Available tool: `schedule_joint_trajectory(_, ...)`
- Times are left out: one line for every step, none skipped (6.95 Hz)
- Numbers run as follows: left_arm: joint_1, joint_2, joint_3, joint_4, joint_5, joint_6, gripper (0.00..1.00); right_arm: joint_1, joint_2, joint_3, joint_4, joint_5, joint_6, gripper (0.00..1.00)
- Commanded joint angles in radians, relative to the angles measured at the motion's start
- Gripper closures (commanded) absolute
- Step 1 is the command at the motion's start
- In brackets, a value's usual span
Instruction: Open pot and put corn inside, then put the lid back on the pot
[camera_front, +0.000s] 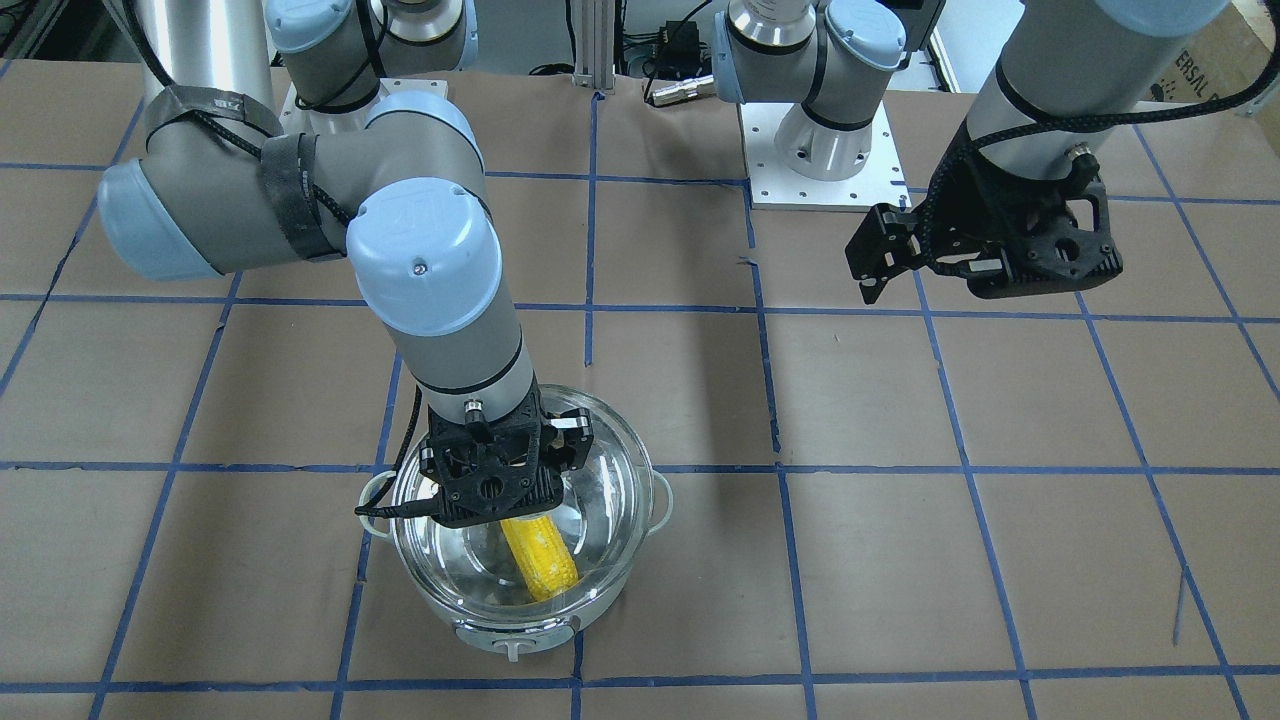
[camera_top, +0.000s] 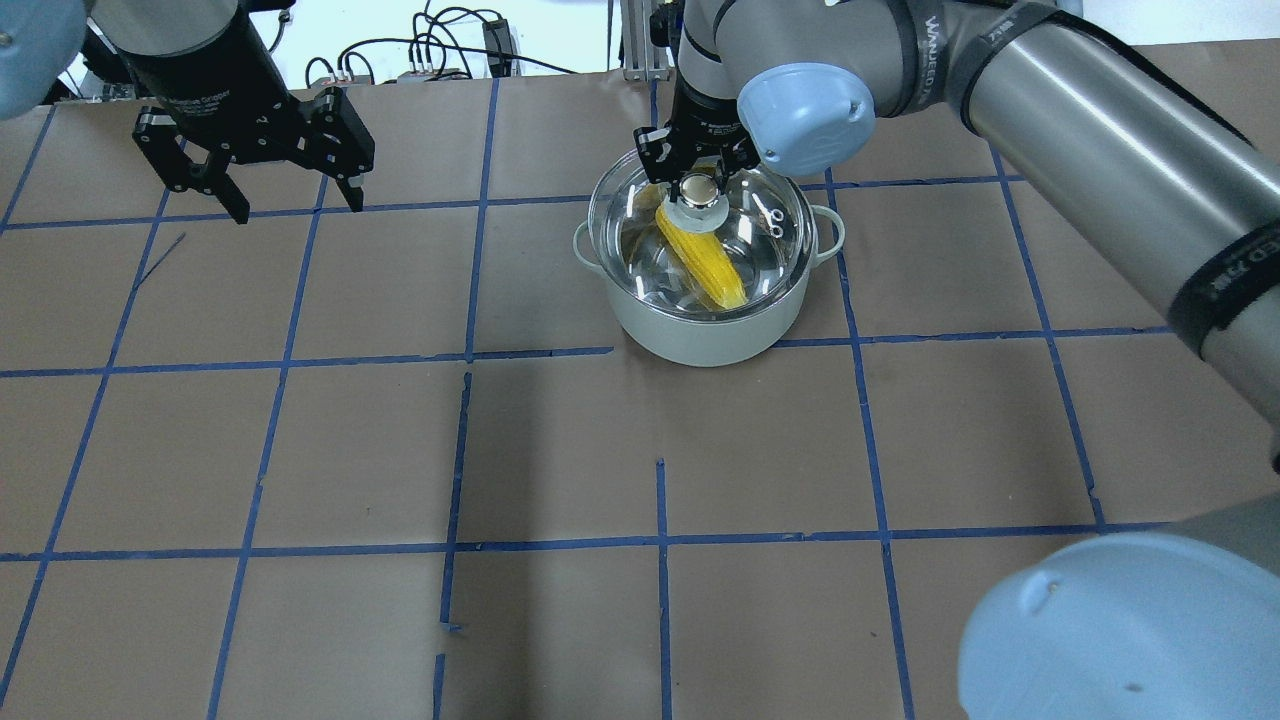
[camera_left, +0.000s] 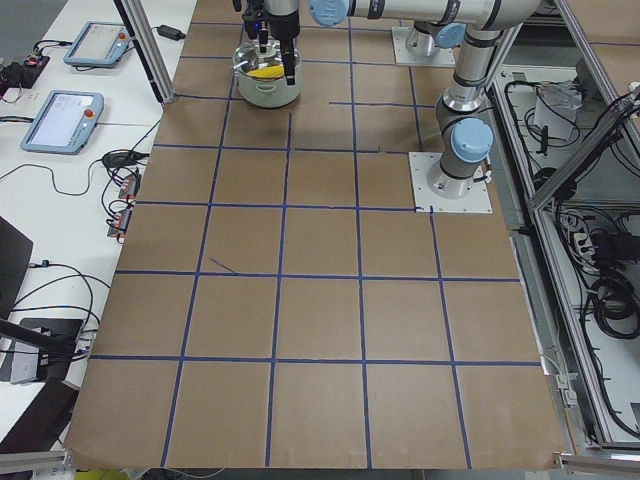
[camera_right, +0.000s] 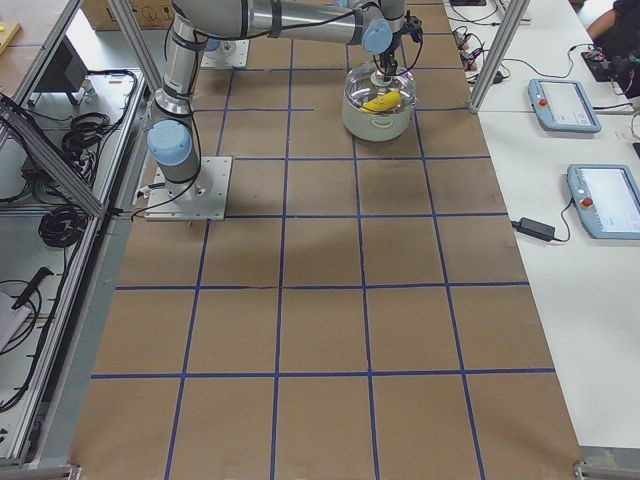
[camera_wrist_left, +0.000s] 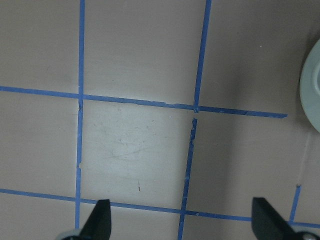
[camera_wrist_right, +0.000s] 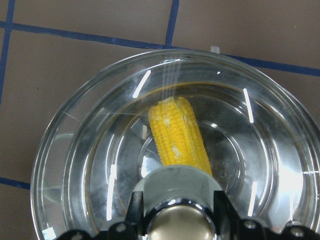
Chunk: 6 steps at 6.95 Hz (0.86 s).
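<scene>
The pot (camera_top: 700, 340) stands on the far side of the table, pale wall and loop handles showing. The corn (camera_top: 705, 260) lies slanted inside it, clear in the right wrist view (camera_wrist_right: 180, 135). The glass lid (camera_top: 775, 250) covers the pot's mouth. My right gripper (camera_top: 700, 185) reaches down from above with a finger on either side of the lid's beige knob (camera_wrist_right: 177, 222), shut on it. My left gripper (camera_top: 295, 210) hangs open and empty above the bare table, well away from the pot, whose rim (camera_wrist_left: 311, 85) shows at the edge of the left wrist view.
The table is brown paper with a blue tape grid (camera_top: 465, 355). The arms' base plates (camera_front: 825, 170) sit at the robot's side. Tablets and cables (camera_left: 65, 115) lie on side tables beyond the table's edge.
</scene>
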Motion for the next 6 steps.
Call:
schedule_joint_trajectory(-0.001,0.007,0.017,-0.001,-0.007,0.001,0.00,-0.003,0.002,0.004,0.000,-0.001,-0.003,0.92)
schedule_joint_trajectory(-0.001,0.011,0.002,0.000,-0.007,0.014,0.00,-0.004,0.003,0.004,0.000,-0.003,-0.003,0.92)
schedule_joint_trajectory(-0.004,0.029,-0.005,0.002,-0.005,0.017,0.00,-0.004,0.003,0.006,0.000,-0.004,-0.009,0.91)
schedule_joint_trajectory(0.005,0.025,-0.011,0.003,-0.002,0.020,0.00,-0.004,0.002,0.006,0.002,-0.004,-0.007,0.75)
schedule_joint_trajectory(-0.004,0.042,-0.012,0.002,-0.019,0.016,0.00,-0.004,0.002,0.007,0.003,-0.004,-0.009,0.33)
schedule_joint_trajectory(-0.004,0.058,-0.027,-0.001,-0.027,0.020,0.00,-0.004,0.002,0.006,0.008,-0.004,-0.007,0.17)
